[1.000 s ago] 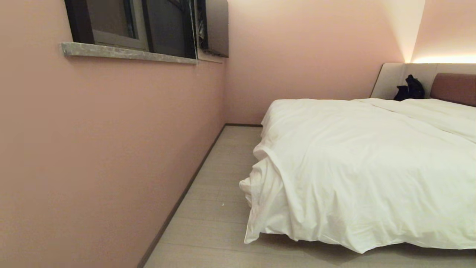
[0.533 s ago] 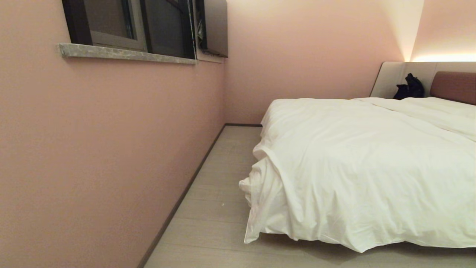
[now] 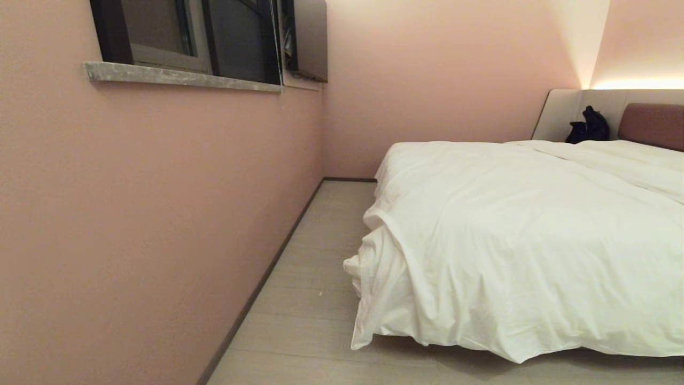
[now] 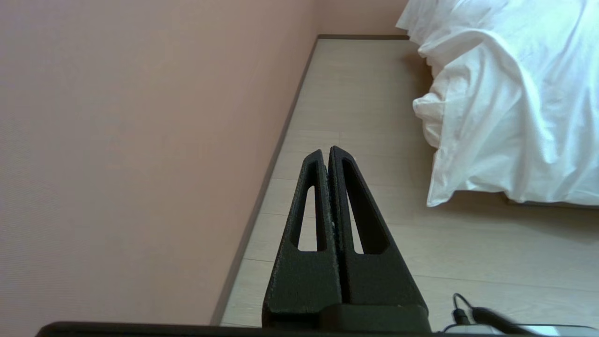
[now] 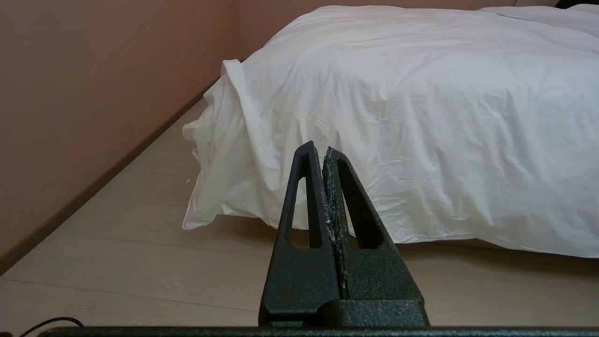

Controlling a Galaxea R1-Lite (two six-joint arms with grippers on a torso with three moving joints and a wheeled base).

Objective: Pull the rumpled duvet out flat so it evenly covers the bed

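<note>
Duvet on bed, both grippers idle and clear of it.

Duvet [image 3: 523, 235] fills right half of head frame, spread over bed [image 3: 652, 125], bunched corner hanging at lower centre near floor [image 3: 315, 256]. Pink wall [image 3: 133, 214] left, window [image 3: 208, 37] upper left, dark item [image 3: 588, 127] at headboard, upper right. Left gripper [image 4: 326, 152], fingers pressed together, empty, over floor beside wall. Right gripper [image 5: 318, 149], fingers pressed together, empty, facing duvet's hanging side, not touching.
</note>
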